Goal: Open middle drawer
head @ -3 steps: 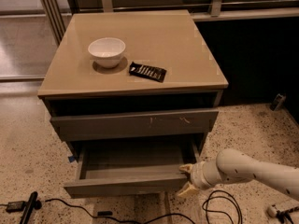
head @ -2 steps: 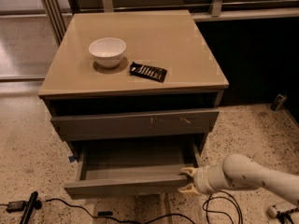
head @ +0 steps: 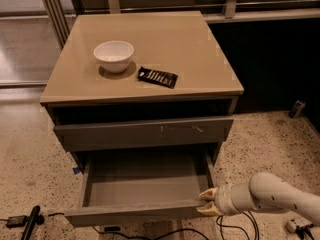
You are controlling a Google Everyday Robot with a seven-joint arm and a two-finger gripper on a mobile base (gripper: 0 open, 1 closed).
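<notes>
The middle drawer of a tan-topped cabinet stands pulled well out, showing its empty grey box interior. Its plain dark grey front faces the camera low in the view. My gripper, pale and on a white arm coming in from the lower right, sits at the front's right end, shut on its top edge. Above it, the larger grey drawer front with pale scratch marks is pushed in.
A white bowl and a black packet lie on the cabinet top. Cables trail on the speckled floor under my arm, and a black object lies at the lower left. A dark wall stands to the right.
The middle drawer has slid a little further out toward the camera. My gripper moved with it, lower in the view, staying at the front's right end.
</notes>
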